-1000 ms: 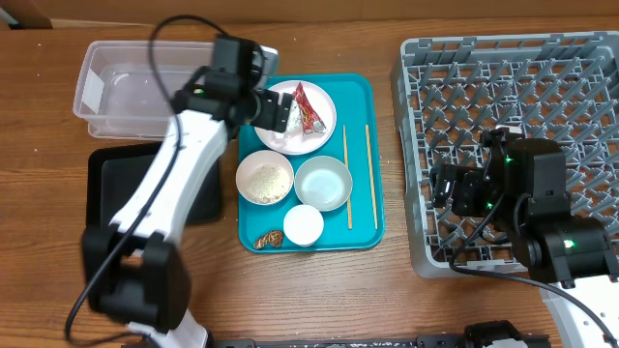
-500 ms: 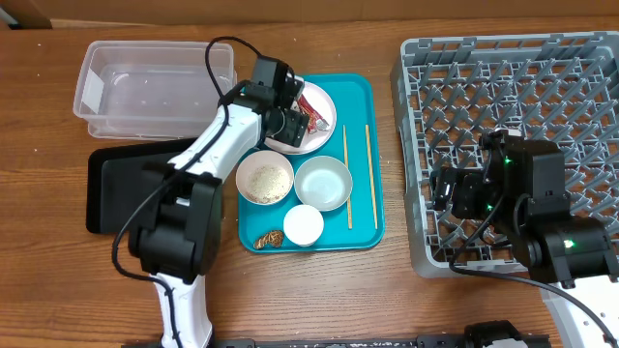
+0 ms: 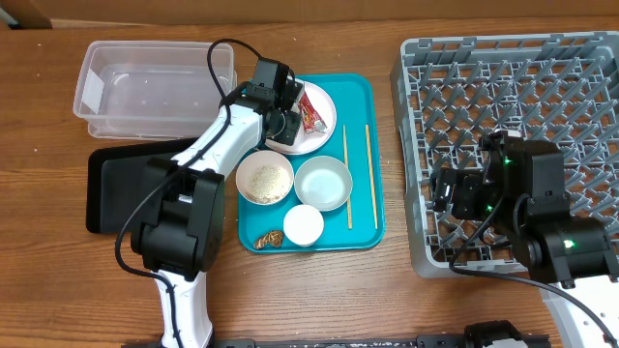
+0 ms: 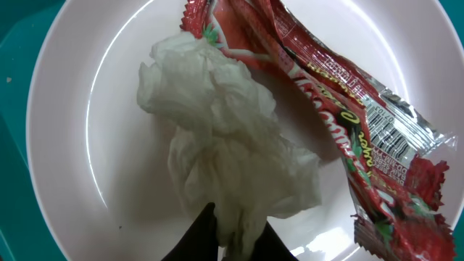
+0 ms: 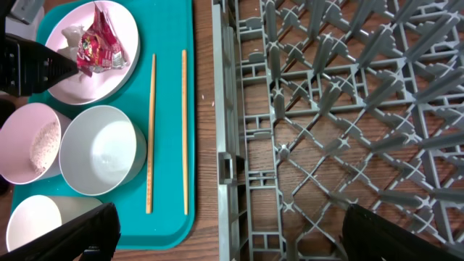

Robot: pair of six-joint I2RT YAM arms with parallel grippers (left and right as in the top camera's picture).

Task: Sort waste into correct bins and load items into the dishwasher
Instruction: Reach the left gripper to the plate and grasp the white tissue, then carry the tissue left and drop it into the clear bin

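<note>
A crumpled white tissue (image 4: 225, 152) lay bunched on the round white plate (image 4: 72, 145), touching the crumpled red wrapper (image 4: 341, 123) beside it.

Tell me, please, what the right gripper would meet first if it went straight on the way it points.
Probably the side wall of the grey dish rack, which lies dead ahead of the open right gripper; the teal tray sits just beside that line, so depth leaves some doubt.

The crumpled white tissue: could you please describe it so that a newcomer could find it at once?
Start at the large teal tray; the round white plate sits in its far left corner. The tissue lies on that plate beside a red wrapper: it is soft and plain white, not shiny and printed.
</note>
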